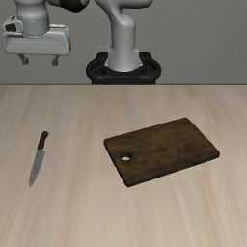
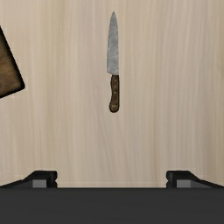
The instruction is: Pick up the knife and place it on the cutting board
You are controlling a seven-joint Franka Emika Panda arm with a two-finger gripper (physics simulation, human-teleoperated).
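Bright and evenly lit, softly, as if from overhead. Leaves the pale bench (image 1: pixel 193 106) one uniform tone in both views. Casts just a thin, faint shadow along the near edges of the cutting board (image 1: pixel 162 150) and hardly any beside the knife (image 1: pixel 38 161). Renders the blade a dull matte grey. Darkens to a flat black band by the jaws in the wrist view.

Exterior cam: high, angled down across the tabletop (image 1: pixel 193 106) toward the wall (image 1: pixel 212 39), wide enough for most of it. Wrist cam: on the gripper (image 1: pixel 37 56), facing straight down, well above the surface, tighter framing. Overlap: knife (image 2: pixel 113 61), one board (image 2: pixel 7 66) corner and the bare wood between them.
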